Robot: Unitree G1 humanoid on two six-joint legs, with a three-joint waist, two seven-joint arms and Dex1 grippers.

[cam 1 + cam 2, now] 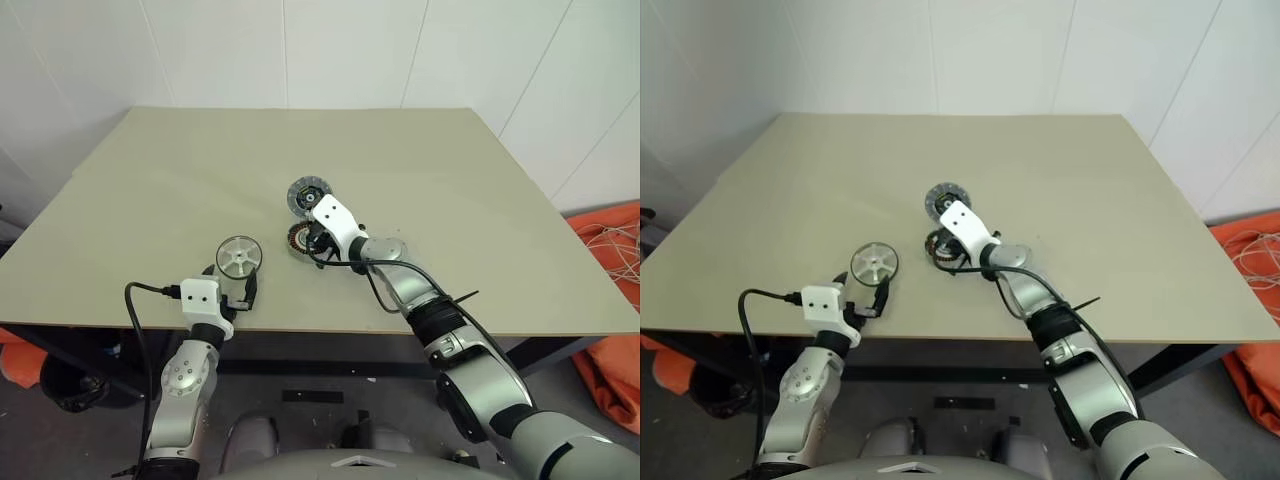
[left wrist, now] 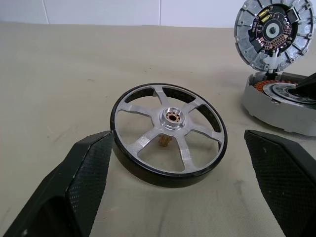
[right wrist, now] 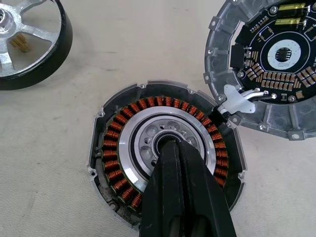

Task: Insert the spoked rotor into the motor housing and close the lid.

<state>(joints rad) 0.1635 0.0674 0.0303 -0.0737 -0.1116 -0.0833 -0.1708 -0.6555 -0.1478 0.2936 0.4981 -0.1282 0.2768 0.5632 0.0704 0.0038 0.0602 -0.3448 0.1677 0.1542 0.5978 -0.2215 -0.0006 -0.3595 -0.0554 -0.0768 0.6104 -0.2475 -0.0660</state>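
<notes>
Spoked rotor [image 2: 169, 134] lies flat at centre frame between the wide-open left gripper [image 2: 185, 182] fingers, unheld. Right gripper [image 3: 183, 185], shut, presses its tip into the motor housing [image 3: 165, 153] centre; the lid [image 3: 269, 64] stands open, upper right.

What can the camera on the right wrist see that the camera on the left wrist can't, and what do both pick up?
Right wrist camera alone: the full copper ring of windings inside the motor housing, with the shut right hand at its silvery centre.

Left wrist camera alone: the whole spoked rotor lying flat on the table, between the open left hand's fingers.

Both: the housing, the rotor, and the lid standing open with its circuit board showing.
</notes>
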